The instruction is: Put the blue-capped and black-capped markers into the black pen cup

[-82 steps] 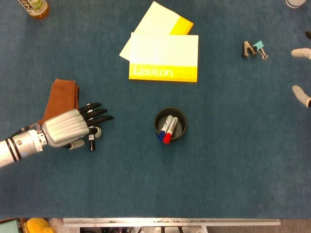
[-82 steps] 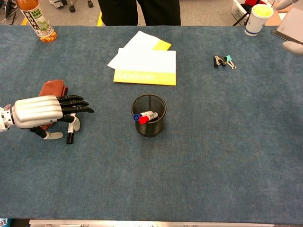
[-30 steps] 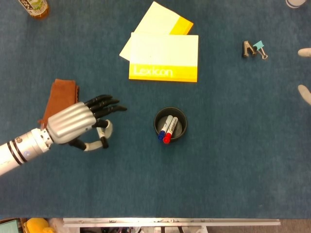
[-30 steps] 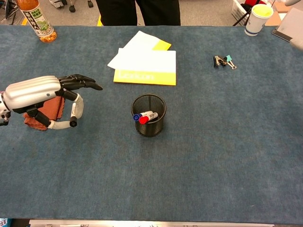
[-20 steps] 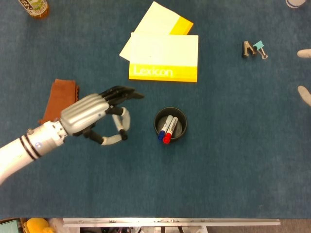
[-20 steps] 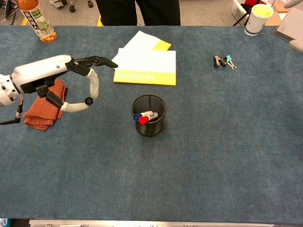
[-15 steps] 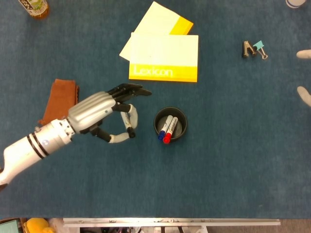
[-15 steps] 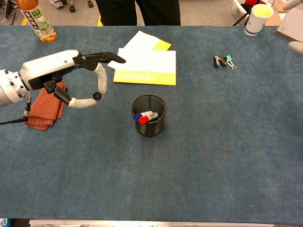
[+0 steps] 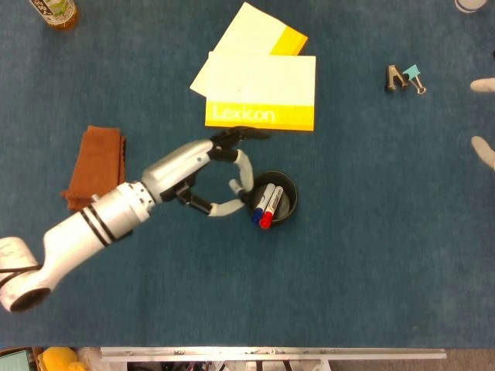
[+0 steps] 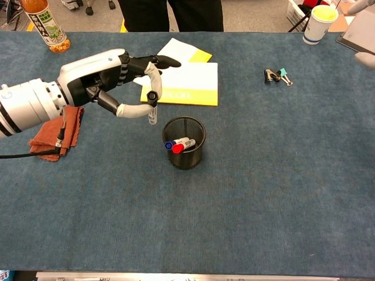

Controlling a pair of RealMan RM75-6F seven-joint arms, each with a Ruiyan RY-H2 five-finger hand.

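The black mesh pen cup (image 9: pixel 291 188) (image 10: pixel 188 159) stands mid-table. Inside it lie a blue-capped marker (image 9: pixel 257 216) (image 10: pixel 169 144) and a red-capped one (image 9: pixel 265 222) (image 10: pixel 178 148). My left hand (image 9: pixel 199 171) (image 10: pixel 108 79) hovers just left of the cup, above the table. It pinches the black-capped marker (image 10: pixel 152 109) between thumb and a finger, the marker hanging roughly upright beside the cup's left rim. In the head view the marker is mostly hidden by the fingers. Of my right hand (image 9: pixel 483 148) only white bits show at the right edge.
Two yellow Lexicon notepads (image 9: pixel 261 89) (image 10: pixel 181 82) lie behind the cup. A brown cloth (image 9: pixel 97 164) (image 10: pixel 54 133) sits at the left, binder clips (image 9: pixel 404 78) (image 10: pixel 275 75) at the back right. A bottle (image 10: pixel 45 23) and a paper cup (image 10: pixel 319 23) stand at the far corners.
The left hand picked the black-capped marker up from beside the cloth, lifted it, and carried it right to the cup's left rim. The cup and its markers stayed put.
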